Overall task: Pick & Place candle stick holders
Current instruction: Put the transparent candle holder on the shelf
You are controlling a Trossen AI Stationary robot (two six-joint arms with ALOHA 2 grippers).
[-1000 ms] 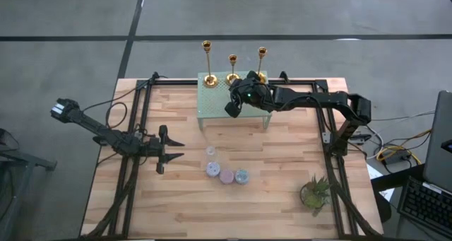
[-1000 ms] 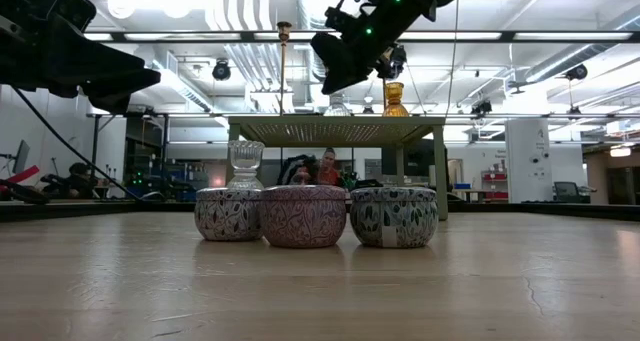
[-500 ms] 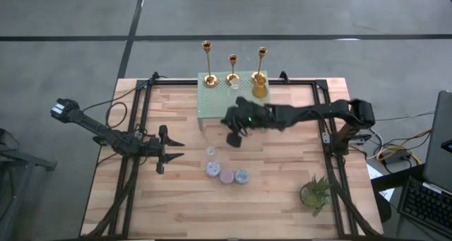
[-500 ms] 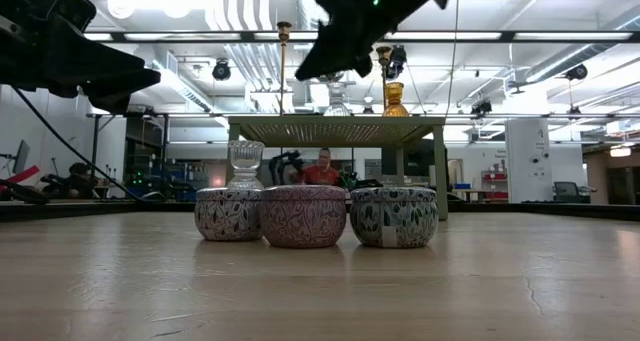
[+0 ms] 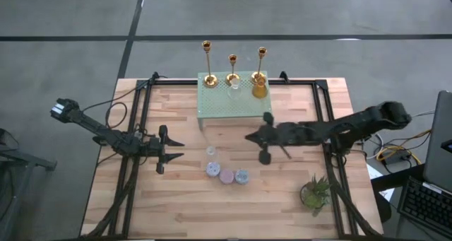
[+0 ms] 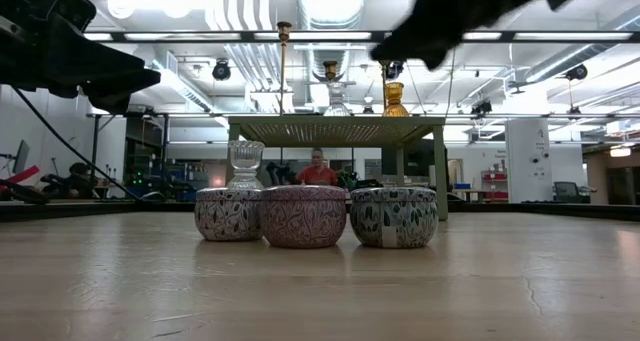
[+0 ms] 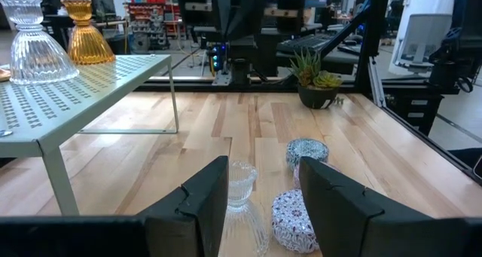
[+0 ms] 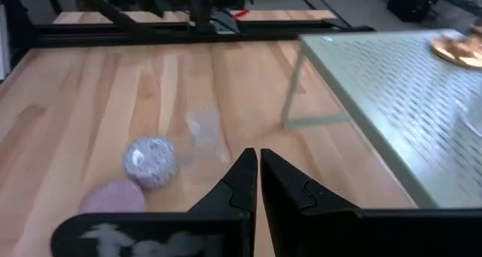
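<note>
A: Near item? Right claw, tips pressed together on nothing, over bare surface; likely between grasps. Left claw partly open, parked beside patterned tins.

B: Farther back? Candle stick holders: three polished gold stems, round bases, upright on perforated green stand.

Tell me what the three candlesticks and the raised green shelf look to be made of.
The candle stick holders: seemingly polished metal with a gold finish; bright, shiny stems and bases. The green shelf: probably painted sheet metal, pale matte green; its top is punched with regular small slots and stands on thin square legs. The amber holder beside them looks like ribbed glass; it is translucent.
</note>
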